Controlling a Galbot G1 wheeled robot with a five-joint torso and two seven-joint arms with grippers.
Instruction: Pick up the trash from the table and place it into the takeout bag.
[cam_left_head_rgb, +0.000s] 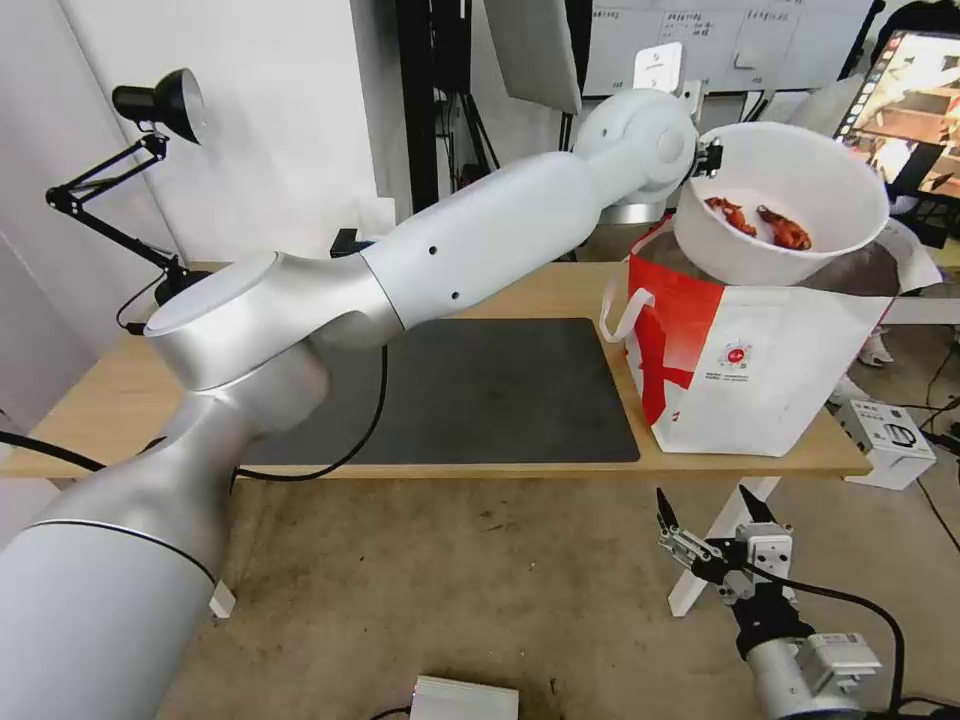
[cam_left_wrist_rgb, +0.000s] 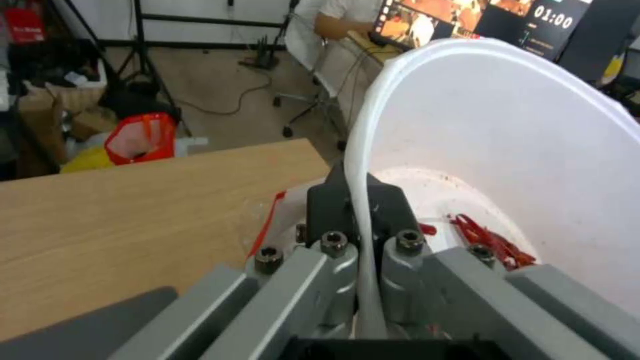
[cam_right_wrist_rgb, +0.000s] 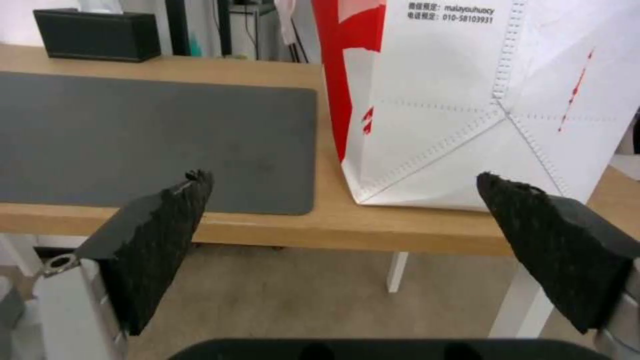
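Observation:
My left gripper (cam_left_head_rgb: 712, 158) is shut on the rim of a white bowl (cam_left_head_rgb: 782, 200) holding red shells (cam_left_head_rgb: 758, 224), and it holds the bowl tilted just above the open top of the takeout bag (cam_left_head_rgb: 745, 370). The left wrist view shows both fingers (cam_left_wrist_rgb: 333, 210) pinching the bowl's rim (cam_left_wrist_rgb: 363, 165), with red shells (cam_left_wrist_rgb: 490, 240) inside. The bag stands at the right end of the light-wood table (cam_left_head_rgb: 100, 400), beside the dark grey mat (cam_left_head_rgb: 470, 390). My right gripper (cam_left_head_rgb: 705, 505) hangs open just in front of the table's front edge, facing the bag (cam_right_wrist_rgb: 480, 100) and empty.
A black tissue box (cam_right_wrist_rgb: 97, 35) sits at the table's back edge. A black desk lamp (cam_left_head_rgb: 150, 105) stands at the far left. A white box (cam_left_head_rgb: 885, 440) lies on the floor to the right of the bag. My left arm (cam_left_head_rgb: 480, 240) spans the table.

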